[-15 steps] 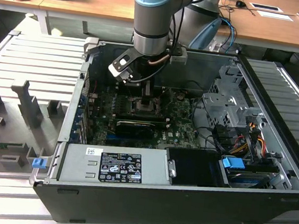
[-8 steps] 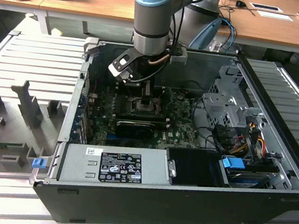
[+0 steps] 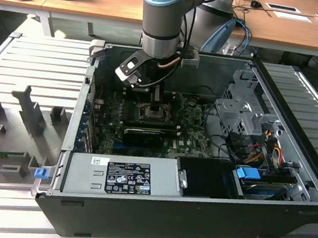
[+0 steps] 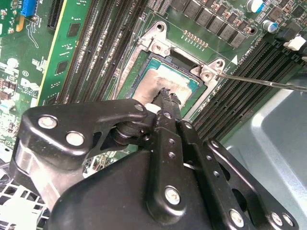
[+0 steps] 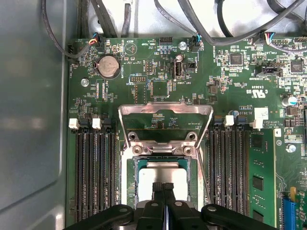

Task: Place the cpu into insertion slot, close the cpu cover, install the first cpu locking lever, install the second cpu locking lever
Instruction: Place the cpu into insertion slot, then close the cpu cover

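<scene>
**Item: cpu** [image 5: 165,171]. Square chip with a pale silvery face, lying flat and square in the insertion slot [image 5: 129,178]. It appears fully seated, so the placing step is judged done.

**Jaws.** The gripper [image 5: 163,186] stands directly over the chip's face with its jaws closed, tip against tip and gripping nothing. In the second wrist view the tips meet the chip's near half. Whether they press on it or stop just short cannot be told.

**cpu cover** [image 5: 163,107]. Grey metal frame with a cut-out centre, swung up and back on its hinge beyond the socket. It is open, which leaves the chip exposed to the arm.

**Locking lever** [image 4: 259,80]. Thin wire rod angled out from the socket corner, judged unlatched.

**Surroundings.** Black memory slots [image 5: 91,172] flank the socket on both sides of the green motherboard [image 5: 168,72], and a coin cell [image 5: 108,66] sits further out. The board lies in an open computer case [image 3: 288,184], which rests on a slatted grey desk [image 3: 32,77].
</scene>
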`<state>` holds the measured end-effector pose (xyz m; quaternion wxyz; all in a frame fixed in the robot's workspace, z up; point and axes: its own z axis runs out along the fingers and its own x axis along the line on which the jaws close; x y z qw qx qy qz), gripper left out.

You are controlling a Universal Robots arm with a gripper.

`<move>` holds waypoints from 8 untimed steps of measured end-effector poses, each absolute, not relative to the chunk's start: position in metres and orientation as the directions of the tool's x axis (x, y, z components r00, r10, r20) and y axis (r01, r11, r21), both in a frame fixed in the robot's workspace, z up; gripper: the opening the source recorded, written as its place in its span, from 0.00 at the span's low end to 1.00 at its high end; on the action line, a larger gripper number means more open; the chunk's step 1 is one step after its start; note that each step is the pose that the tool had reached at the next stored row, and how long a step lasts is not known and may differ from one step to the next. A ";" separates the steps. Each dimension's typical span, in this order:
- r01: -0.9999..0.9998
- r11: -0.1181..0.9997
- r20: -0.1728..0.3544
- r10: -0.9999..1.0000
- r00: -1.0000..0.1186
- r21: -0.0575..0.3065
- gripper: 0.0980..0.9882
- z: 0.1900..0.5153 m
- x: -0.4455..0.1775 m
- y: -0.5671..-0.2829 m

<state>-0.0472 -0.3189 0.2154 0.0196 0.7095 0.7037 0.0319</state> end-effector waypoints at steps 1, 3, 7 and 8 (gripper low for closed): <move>0.997 -0.009 0.017 1.000 0.008 0.073 0.01 0.216 -0.047 -0.319; 0.997 -0.009 0.017 1.000 0.008 0.072 0.01 0.216 -0.047 -0.319; 0.997 -0.009 0.017 1.000 0.008 0.072 0.01 0.216 -0.043 -0.319; 0.997 -0.009 0.018 1.000 0.008 0.072 0.01 0.216 -0.043 -0.319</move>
